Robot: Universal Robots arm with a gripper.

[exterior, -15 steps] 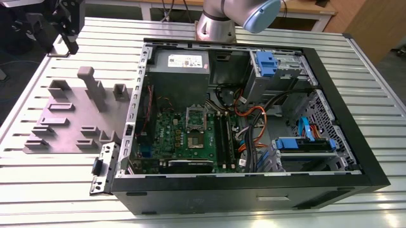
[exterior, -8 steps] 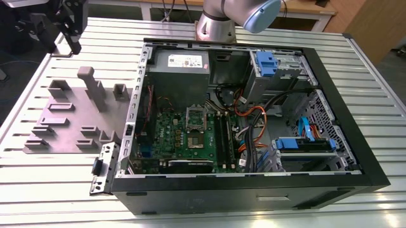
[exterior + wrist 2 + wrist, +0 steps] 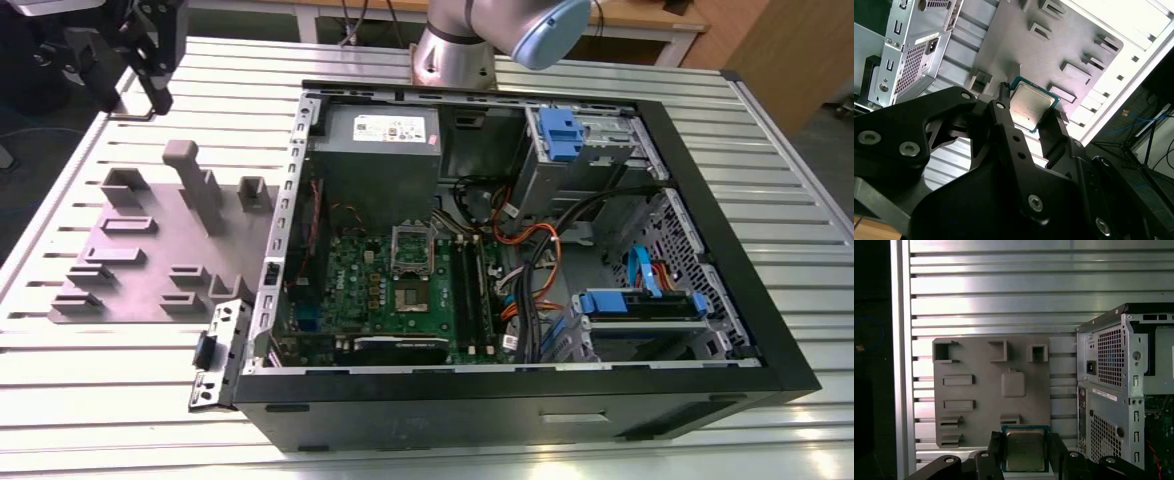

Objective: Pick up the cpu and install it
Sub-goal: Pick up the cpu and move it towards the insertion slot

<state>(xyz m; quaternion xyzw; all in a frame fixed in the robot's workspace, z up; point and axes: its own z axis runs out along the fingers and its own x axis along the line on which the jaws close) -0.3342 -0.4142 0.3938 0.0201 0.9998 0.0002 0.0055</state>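
— Where is the cpu (image 3: 1025, 449)?
— Between the gripper's (image 3: 1030, 109) two black fingers (image 3: 994, 447). They are closed on its opposite edges and hold it in the air over the grey moulded plate (image 3: 979, 390), beside the computer case (image 3: 1109, 390).
— And its look?
— Small, flat and square, with a silver-grey metal top and a teal-green rim.

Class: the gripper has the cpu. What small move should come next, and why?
Probably carry it sideways toward the open computer case. The gripper is shut on the cpu, held clear of the moulded plate, with the case beside it and the green circuit board lying exposed inside.
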